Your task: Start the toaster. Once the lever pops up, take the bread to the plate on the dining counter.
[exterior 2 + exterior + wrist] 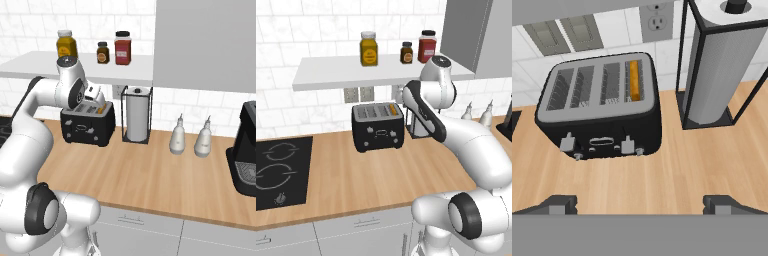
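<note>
Four slots run across the silver-grey top of the toaster [602, 107], a small black box standing on a light wooden worktop [677, 170] against a white tiled wall. The bread [634, 80] sits down inside the slot furthest to the right as seen from the hand view, showing just its orange-brown upper edge. On the toaster's front face, two pale levers and small knobs are visible low down. The gripper [639, 205] hangs above the worktop in front of the toaster, touching nothing, with its two dark fingertips spread wide apart and nothing between them.

Just to the right of the toaster stands a paper towel roll [137, 120] upright in a black wire holder. Further right along the worktop in the right base view are two pale bottles [190, 137] side by side, and then a black coffee machine [245, 155] at the edge. To the left of the toaster in the left base view, a black cooktop [281, 172] is set into the wood. A white shelf [346, 72] above the toaster carries three jars [398, 49].
</note>
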You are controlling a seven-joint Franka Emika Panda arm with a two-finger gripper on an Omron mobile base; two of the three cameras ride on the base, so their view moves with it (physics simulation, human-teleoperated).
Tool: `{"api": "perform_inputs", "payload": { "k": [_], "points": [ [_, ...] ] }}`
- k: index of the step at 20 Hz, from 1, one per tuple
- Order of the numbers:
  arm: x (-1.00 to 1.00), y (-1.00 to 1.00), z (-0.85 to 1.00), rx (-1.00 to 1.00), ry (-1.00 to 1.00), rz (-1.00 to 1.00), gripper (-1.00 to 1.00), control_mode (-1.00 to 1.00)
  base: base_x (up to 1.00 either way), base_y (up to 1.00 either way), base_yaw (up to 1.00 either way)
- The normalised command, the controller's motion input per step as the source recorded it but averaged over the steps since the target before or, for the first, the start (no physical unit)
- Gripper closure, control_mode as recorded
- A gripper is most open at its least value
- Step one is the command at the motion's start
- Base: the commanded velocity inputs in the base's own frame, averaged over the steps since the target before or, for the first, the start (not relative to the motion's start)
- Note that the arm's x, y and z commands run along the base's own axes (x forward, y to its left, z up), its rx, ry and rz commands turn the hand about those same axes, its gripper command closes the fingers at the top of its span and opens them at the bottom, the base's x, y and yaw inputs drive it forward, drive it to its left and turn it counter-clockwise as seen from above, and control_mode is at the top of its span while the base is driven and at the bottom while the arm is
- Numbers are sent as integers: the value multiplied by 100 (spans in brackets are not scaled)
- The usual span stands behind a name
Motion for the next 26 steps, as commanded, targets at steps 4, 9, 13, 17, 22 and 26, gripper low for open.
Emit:
{"api": "perform_inputs", "payload": {
  "k": [4, 9, 13, 17, 22, 26],
  "points": [
    [0, 0, 0, 0, 0, 0, -100, -100, 0, 0, 0],
    [0, 0, 0, 0, 0, 0, -100, -100, 0, 0, 0],
    [0, 0, 0, 0, 0, 0, -100, -100, 0, 0, 0],
    [0, 0, 0, 0, 0, 0, -100, -100, 0, 0, 0],
    [0, 0, 0, 0, 0, 0, -100, -100, 0, 0, 0],
    [0, 0, 0, 0, 0, 0, -100, -100, 0, 0, 0]
  ]
}}
